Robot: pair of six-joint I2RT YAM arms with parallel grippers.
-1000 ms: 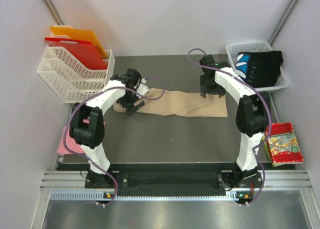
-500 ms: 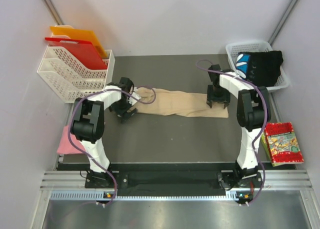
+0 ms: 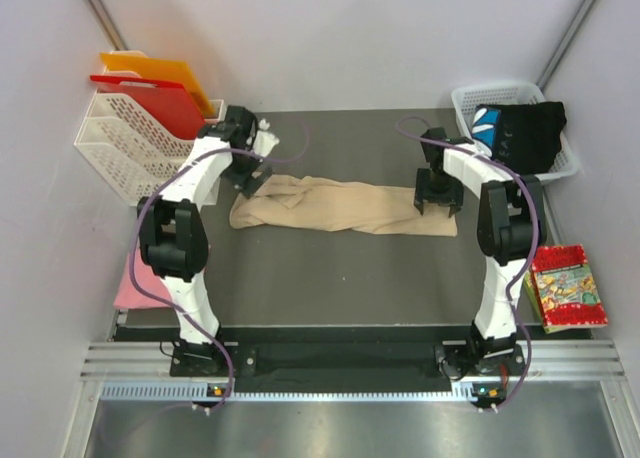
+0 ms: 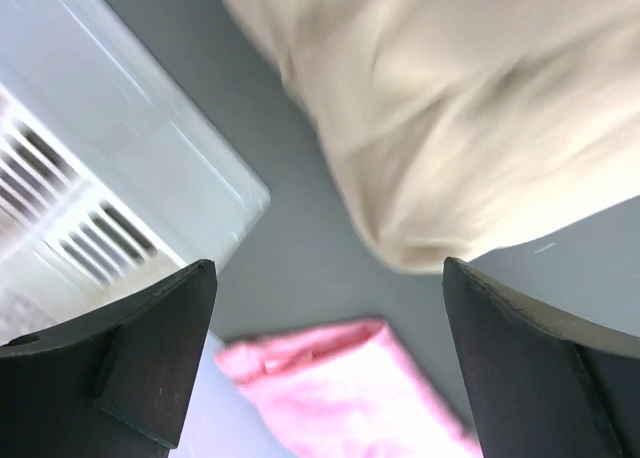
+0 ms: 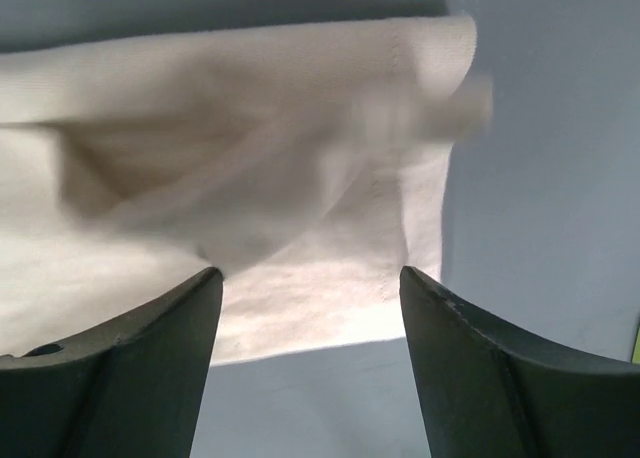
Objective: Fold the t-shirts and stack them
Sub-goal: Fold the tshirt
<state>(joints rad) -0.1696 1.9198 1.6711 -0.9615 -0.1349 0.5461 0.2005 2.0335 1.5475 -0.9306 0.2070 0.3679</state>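
Readable text, labels, brands, numbers, signs: none in any view.

- Item 1: black t-shirt (image 3: 530,133), lying in the white basket (image 3: 462,103) at the far right corner of the counter (image 3: 350,268). It carries a blue-and-white print on its left part, seen as shapes only, with no letter to be made out (too small from the top camera).
- Item 2: colourful packet (image 3: 566,286), lying to the right of the right arm. Its face is busy with red, green and yellow printing, but no word or number can be read.
- Item 3: beige t-shirt (image 3: 340,206) and pink t-shirt (image 3: 130,283). Both are plain cloth (the wrist views are blurred).
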